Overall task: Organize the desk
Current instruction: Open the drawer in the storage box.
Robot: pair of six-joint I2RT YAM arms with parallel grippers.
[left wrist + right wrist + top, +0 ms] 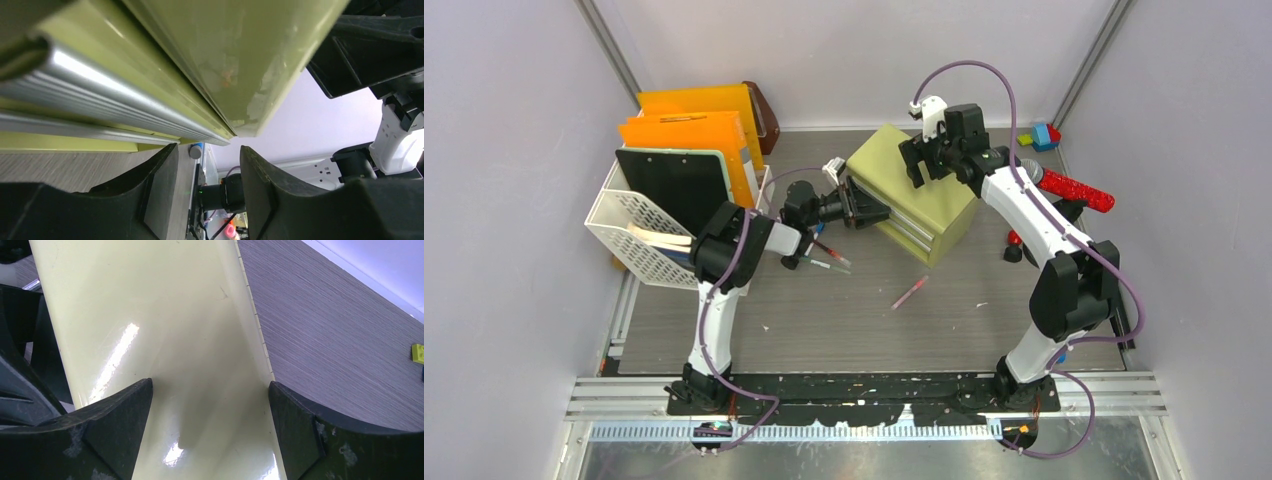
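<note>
The tabletop (824, 320), dark wood-grain, fills the middle of the walled cell in the top view, with both arm bases bolted along its near edge. A yellow-green drawer cabinet (914, 190) sits skewed toward the back. The left claw (861, 205) is up against the cabinet's front corner by the silver drawer handles (100, 95); its fingers (160, 175) stand partly apart, with nothing seen between them. The right claw (210, 381) is spread wide above the cabinet's flat top, and whether it touches that surface cannot be told. At the left edge a white mesh basket (629, 235) holds a black clipboard (674, 180) and orange folders (689, 125). A red pen (910, 292) lies alone on the bare wood in front of the cabinet, and more pens (829, 260) lie just beside the left wrist. A red glittery object (1076, 189) and coloured blocks (1044, 136) lie at the far right.
</note>
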